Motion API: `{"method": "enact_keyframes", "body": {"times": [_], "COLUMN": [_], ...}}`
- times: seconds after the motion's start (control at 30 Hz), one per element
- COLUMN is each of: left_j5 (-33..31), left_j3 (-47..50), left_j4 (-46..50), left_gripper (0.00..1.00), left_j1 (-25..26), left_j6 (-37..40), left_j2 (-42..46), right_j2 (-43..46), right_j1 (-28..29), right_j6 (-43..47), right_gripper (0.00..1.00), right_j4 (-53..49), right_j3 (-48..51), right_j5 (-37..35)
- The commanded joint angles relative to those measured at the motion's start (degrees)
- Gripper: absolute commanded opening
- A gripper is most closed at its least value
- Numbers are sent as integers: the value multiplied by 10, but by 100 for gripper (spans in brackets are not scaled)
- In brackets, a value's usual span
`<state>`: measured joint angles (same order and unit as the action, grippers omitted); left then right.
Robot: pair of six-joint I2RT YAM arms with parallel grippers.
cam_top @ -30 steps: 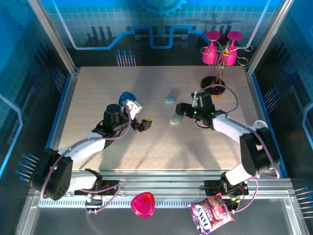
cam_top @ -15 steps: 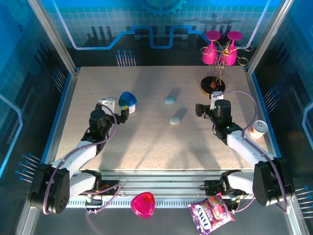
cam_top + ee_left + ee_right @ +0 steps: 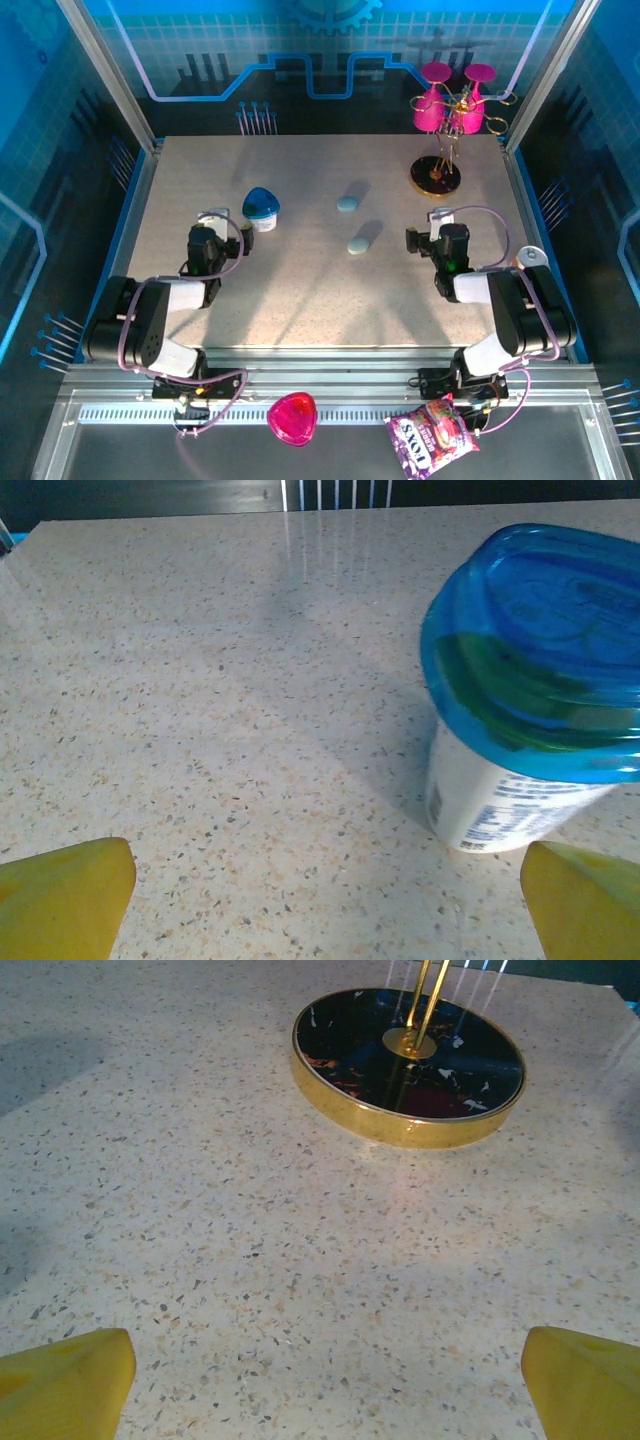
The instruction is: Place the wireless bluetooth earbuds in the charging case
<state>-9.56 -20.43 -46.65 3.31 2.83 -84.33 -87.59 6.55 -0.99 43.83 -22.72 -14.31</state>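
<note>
Quiet moment on the speckled surface (image 3: 300, 310)
The left tool (image 3: 320, 895) and right tool (image 3: 320, 1380) both gape empty. Two shut pale-blue charging cases (image 3: 359, 244) lie between them; whether earbuds sit inside cannot be told. Pinched off-centre, a smooth case could skid away.

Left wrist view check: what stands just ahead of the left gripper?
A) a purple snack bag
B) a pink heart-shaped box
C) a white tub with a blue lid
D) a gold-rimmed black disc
C: the white tub with a blue lid stands on the speckled table just beyond the open left gripper.
</note>
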Motion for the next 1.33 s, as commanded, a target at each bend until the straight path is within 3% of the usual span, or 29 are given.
{"method": "enact_keyframes", "body": {"times": [0.0, 0.33, 1.3], "left_j5": [24, 66, 63], "left_j3": [-4, -17, -17], "left_j4": [-74, -58, -60], "left_gripper": [99, 99, 99], "left_j1": [-20, -33, -33], "left_j6": [-26, -29, -27], "left_j2": [-30, -46, -47], "right_j2": [-7, -6, -6], "right_j1": [-20, -29, -28], "right_j6": [-2, -1, -2], "right_gripper": [100, 100, 100], "right_j4": [93, 96, 96], "right_j3": [11, 12, 13], "right_j5": [28, 53, 52]}}
